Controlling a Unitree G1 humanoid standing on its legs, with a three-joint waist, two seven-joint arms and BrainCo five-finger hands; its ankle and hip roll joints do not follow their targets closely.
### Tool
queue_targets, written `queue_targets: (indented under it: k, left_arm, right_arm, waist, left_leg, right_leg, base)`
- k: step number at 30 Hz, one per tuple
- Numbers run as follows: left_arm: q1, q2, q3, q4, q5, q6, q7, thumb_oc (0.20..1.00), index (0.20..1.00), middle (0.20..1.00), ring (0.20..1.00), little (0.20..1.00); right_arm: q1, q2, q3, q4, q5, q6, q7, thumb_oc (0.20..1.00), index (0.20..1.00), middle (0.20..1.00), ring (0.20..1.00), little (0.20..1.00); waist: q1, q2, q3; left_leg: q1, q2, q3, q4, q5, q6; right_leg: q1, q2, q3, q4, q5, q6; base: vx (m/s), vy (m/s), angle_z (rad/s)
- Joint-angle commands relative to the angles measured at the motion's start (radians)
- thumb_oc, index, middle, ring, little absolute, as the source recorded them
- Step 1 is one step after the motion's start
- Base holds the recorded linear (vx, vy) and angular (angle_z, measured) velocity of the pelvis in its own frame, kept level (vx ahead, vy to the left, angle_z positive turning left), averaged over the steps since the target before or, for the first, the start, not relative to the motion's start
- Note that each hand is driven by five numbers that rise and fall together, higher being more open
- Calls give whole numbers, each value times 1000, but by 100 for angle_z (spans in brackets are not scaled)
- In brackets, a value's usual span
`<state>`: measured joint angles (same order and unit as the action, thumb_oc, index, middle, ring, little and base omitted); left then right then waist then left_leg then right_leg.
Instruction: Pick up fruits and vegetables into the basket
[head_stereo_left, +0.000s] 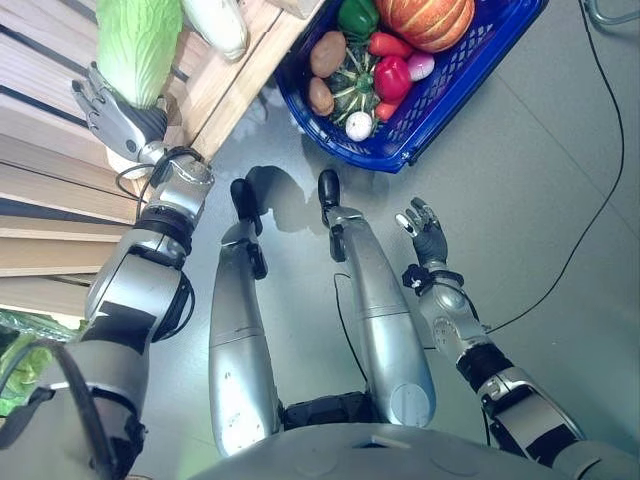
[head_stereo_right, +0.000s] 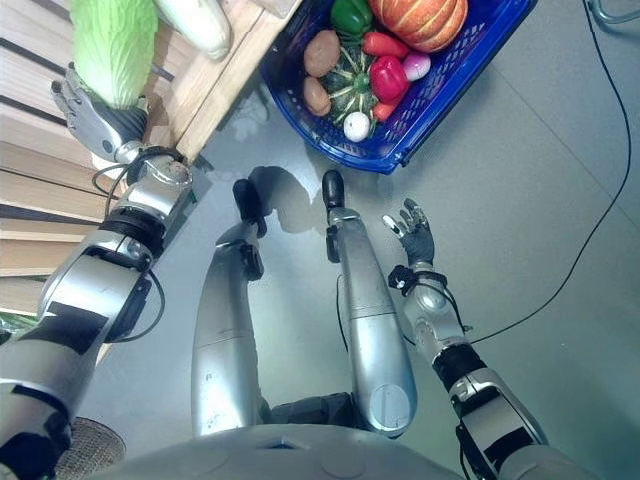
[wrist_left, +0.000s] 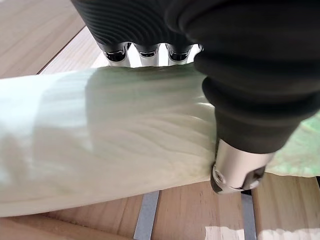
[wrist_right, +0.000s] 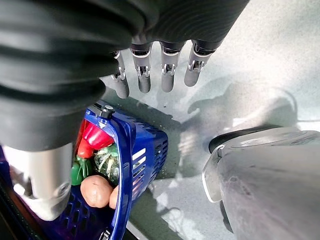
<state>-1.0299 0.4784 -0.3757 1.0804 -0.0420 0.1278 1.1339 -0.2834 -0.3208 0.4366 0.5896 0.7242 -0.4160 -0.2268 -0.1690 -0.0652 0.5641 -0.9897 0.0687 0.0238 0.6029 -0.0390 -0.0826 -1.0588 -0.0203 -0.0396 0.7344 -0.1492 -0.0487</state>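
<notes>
Left hand (head_stereo_left: 118, 122) curling fingers (wrist_left: 139, 51) round the long cabbage (head_stereo_left: 138, 45) lying on the slatted desk (head_stereo_left: 40, 150). Blue basket (head_stereo_left: 440, 110) waiting off to the right on the floor. Right hand (head_stereo_left: 424, 232) hanging open, empty.

Basket (head_stereo_left: 470, 95) packed with produce — bare grey floor (head_stereo_left: 540, 230) open beside it; cabbage (head_stereo_left: 138, 45) blocks slatted shelf (head_stereo_left: 50, 170).

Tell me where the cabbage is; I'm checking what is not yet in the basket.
The cabbage lies on the slatted wooden shelf at the robot's left, under its left hand, apart from the blue basket on the floor.
</notes>
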Motion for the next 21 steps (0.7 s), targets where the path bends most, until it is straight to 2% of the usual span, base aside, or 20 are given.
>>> queue_targets:
  k: [1,2,3,4,6,9,17,21]
  left_arm:
    - [-9,25,6,31,-23,21,-42,200,200,200,200,200]
    - [-13,28,4,24,5,21,-34,200,200,200,200,200]
    - [-21,39,-6,16,98,43,-28,200,200,200,200,200]
    - [-27,48,-19,12,116,54,-30,200,200,200,200,200]
    - [-27,70,-41,-7,104,86,-15,200,200,200,200,200]
    - [-5,103,-24,-18,111,90,-5,200,200,200,200,200]
    - [103,168,59,-92,166,-33,5,200,200,200,200,200]
    - [230,171,119,-221,252,-106,5,200,200,200,200,200]
  right_arm:
    - [56,0,15,-74,-15,-26,-1,1000,1000,1000,1000,1000]
    - [57,1,14,-77,-14,-29,1,1000,1000,1000,1000,1000]
    - [60,-1,13,-83,-13,-31,4,1000,1000,1000,1000,1000]
    - [63,-3,12,-84,-16,-37,8,1000,1000,1000,1000,1000]
    - [76,-10,7,-86,-13,-57,34,1000,1000,1000,1000,1000]
    - [104,-12,3,-120,-31,-70,30,1000,1000,1000,1000,1000]
    - [154,-15,-19,-169,-50,-94,53,1000,1000,1000,1000,1000]
    - [161,1,-42,-190,-60,-110,57,1000,1000,1000,1000,1000]
  waist:
    - [-5,-21,-44]
    - [-5,-21,-44]
    - [-4,-21,-44]
    - [-4,-21,-44]
    - [-3,-20,-44]
    - [-1,-18,-44]
    - [23,4,-44]
    - [54,20,-44]
  left_leg:
    - [-33,-57,79,16,-43,68]
    - [-30,-59,78,16,-44,68]
    - [-22,-61,77,12,-45,68]
    - [-18,-60,77,12,-45,68]
    - [-7,-58,77,12,-45,65]
    - [38,-58,80,-9,-44,65]
    - [178,-59,73,-63,-36,55]
    - [298,-74,45,-130,-21,46]
  right_leg:
    - [23,32,-5,-79,77,59]
    - [25,33,-4,-79,78,60]
    - [33,34,-3,-85,79,60]
    - [37,35,-3,-87,79,60]
    - [50,35,-3,-92,80,62]
    - [92,35,-4,-116,76,63]
    - [246,16,-24,-172,59,64]
    - [383,6,-37,-252,65,63]
  base:
    - [0,0,0]
    - [0,0,0]
    - [0,0,0]
    - [0,0,0]
    - [0,0,0]
    - [0,0,0]
    - [-2,-19,2]
    - [7,-45,10]
